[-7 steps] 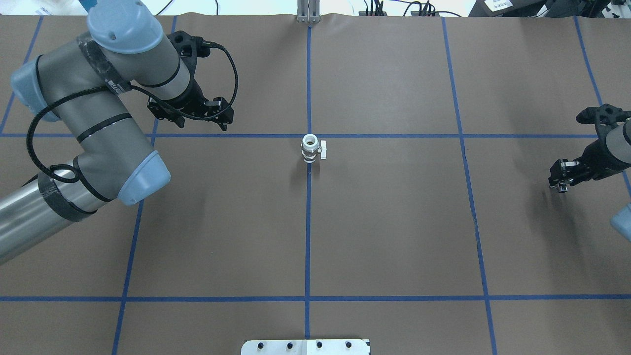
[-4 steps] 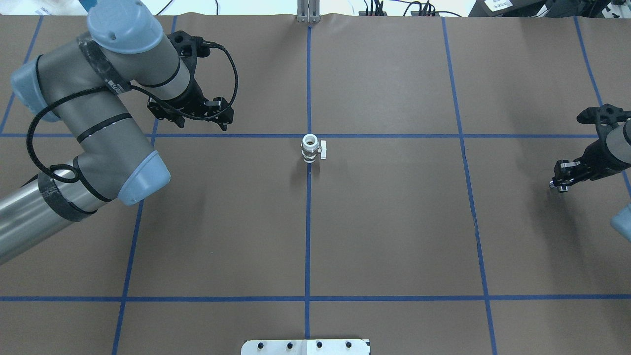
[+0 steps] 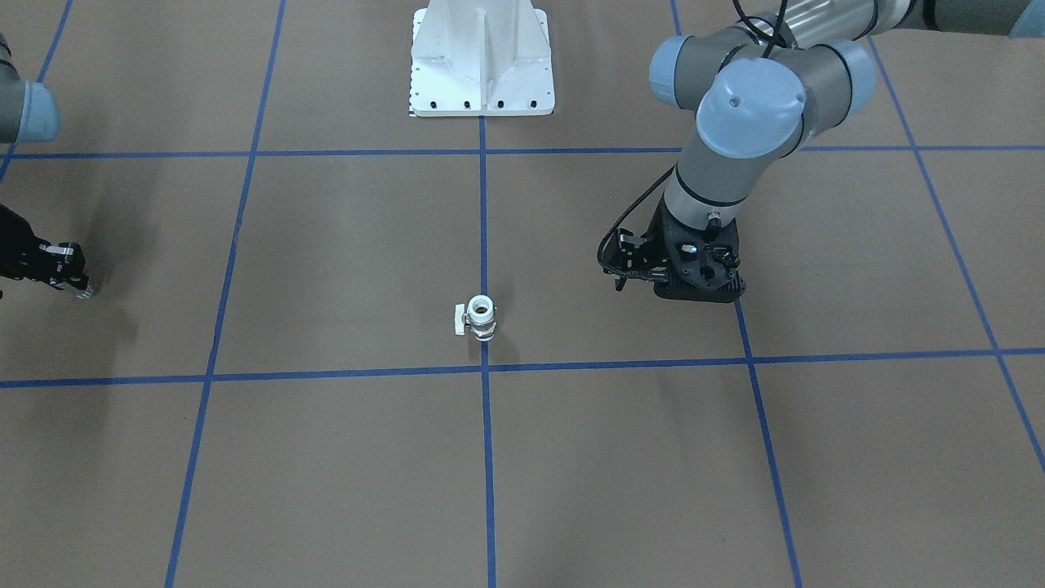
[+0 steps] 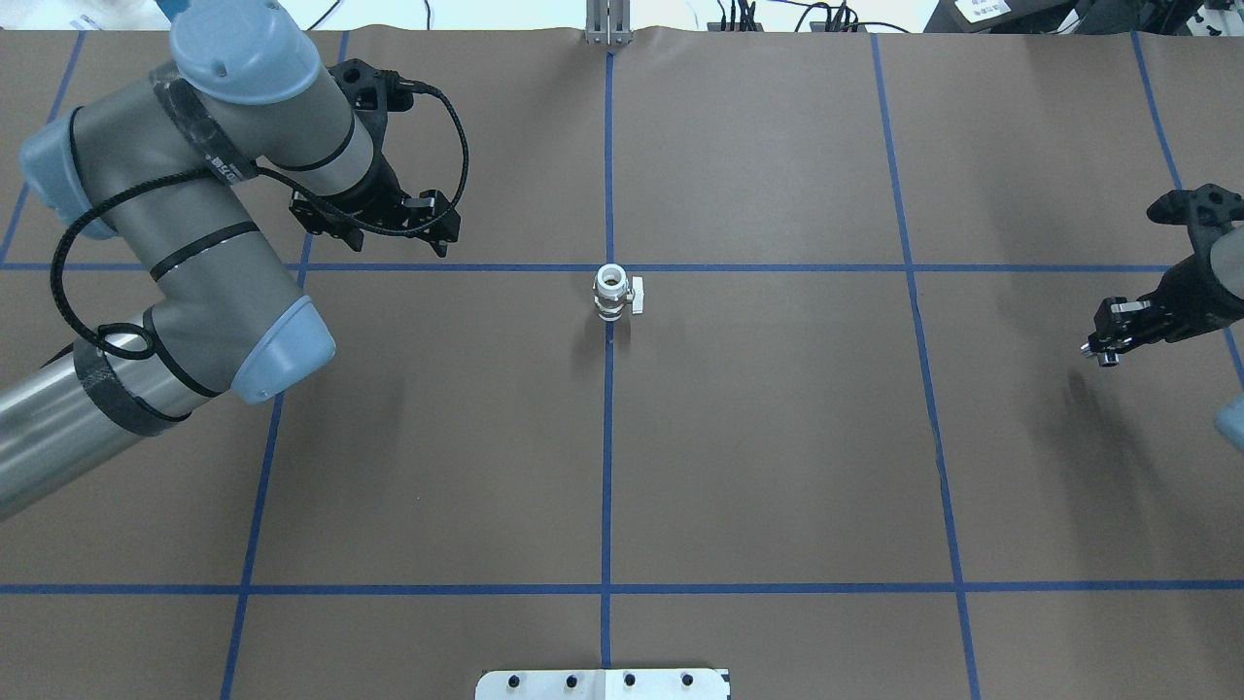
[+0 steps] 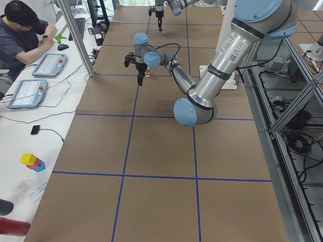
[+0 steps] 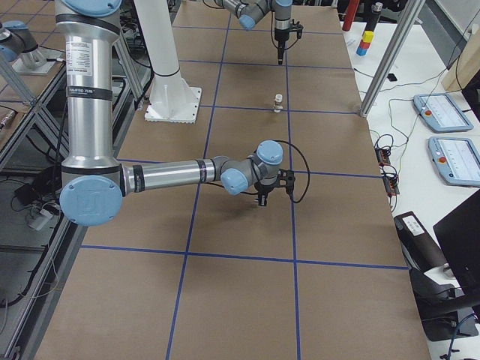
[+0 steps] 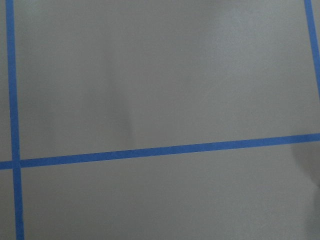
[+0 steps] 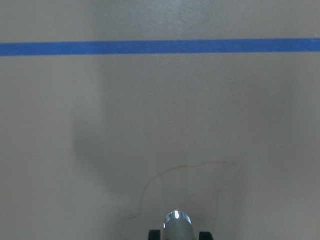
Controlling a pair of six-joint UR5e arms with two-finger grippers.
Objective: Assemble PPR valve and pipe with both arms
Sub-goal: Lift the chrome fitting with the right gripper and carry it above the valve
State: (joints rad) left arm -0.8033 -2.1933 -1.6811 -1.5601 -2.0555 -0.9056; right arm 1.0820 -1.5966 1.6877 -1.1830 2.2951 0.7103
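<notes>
Assembly is barely begun: the valve (image 4: 614,292) stands alone at the centre of the table (image 4: 777,437), the right gripper (image 4: 1103,352), well apart at its 3 o'clock, pinches the pipe (image 4: 1108,358), and the left gripper (image 4: 379,216) hovers at 10 o'clock, fingers wide open; joining not yet done.

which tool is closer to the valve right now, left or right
Left. The left tool hangs to the valve's left, slightly farther back. The right tool, holding the pipe, is far out to the valve's right.
</notes>
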